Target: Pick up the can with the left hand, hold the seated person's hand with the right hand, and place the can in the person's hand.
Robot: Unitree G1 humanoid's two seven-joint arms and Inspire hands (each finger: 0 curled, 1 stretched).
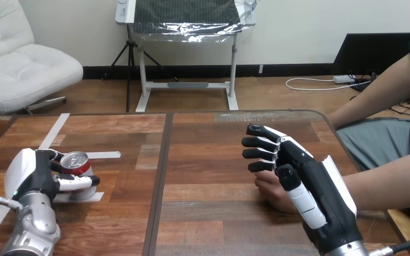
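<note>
- The left hand is closed on the red can. Its thumb crosses the near side of the can and its fingers wrap round the far side.
- The can stands upright inside that grasp, with its silver top above the thumb. The thumb hides its lower part, so I cannot tell whether its base touches the wooden table.
- A white tape strip lies on the table just beyond the left hand's fingertips.
- The right hand is well apart from the can, far across the table from the left hand. Its fingers are close together and partly bent, and it grasps nothing.
- The person's hand lies on the table directly under the right hand's thumb and palm. The robot's fingers reach out past it rather than curling round it, and I cannot tell whether the two touch.
- The person's forearm runs out from behind the right hand's wrist.
</note>
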